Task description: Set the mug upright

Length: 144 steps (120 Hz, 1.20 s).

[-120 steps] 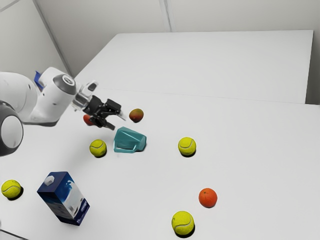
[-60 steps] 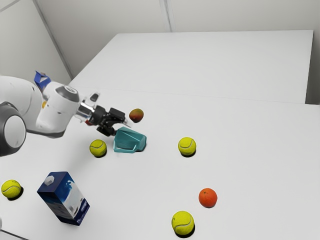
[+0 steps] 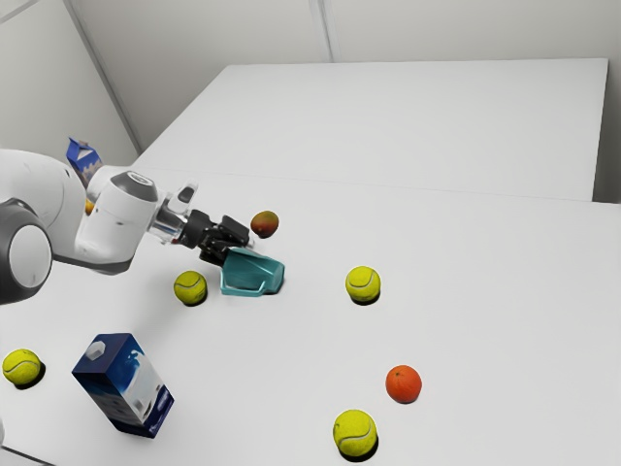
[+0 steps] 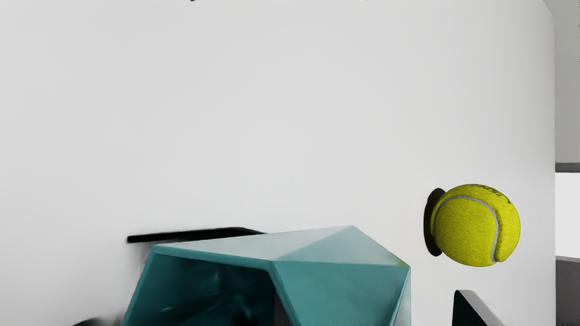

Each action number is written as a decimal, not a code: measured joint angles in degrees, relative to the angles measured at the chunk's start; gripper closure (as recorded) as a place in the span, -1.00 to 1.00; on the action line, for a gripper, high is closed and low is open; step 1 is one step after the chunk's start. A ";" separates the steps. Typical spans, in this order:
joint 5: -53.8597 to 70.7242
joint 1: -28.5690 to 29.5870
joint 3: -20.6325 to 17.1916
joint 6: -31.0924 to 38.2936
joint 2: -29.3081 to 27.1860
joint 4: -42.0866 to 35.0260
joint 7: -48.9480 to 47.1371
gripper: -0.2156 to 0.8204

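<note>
White table [image 3: 485, 282] w/ 4 tennis balls, approx. as follows: 1st tennis ball [image 3: 355, 433] near the orange [image 3: 404, 384], 2nd tennis ball [image 3: 363, 284] well apart beyond them, 3rd tennis ball [image 3: 190, 287] btwn the lg. blue-&-white carton [image 3: 123, 385] & the reddish-green fruit [image 3: 265, 223], 4th tennis ball [image 3: 21, 367] at the exterior view's left — near that carton. Farther back, same side — 1 sm. blue carton [image 3: 83, 155], partly hidden, w/ a yellow-orange item [image 3: 89, 207] just below, mostly hidden, ID unclear. Pale wall [image 3: 466, 29] behind.

Bright, even light on the table [image 3: 485, 291]; small dark shadows against the tennis balls [image 3: 363, 282]
</note>
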 joint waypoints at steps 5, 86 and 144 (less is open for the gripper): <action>-0.06 0.01 0.00 -0.02 -0.01 0.00 0.21 0.18; 4.28 -3.67 0.01 1.52 -7.56 -1.41 0.49 0.89; 44.34 -10.43 -1.93 9.31 -14.43 -3.84 -11.36 0.91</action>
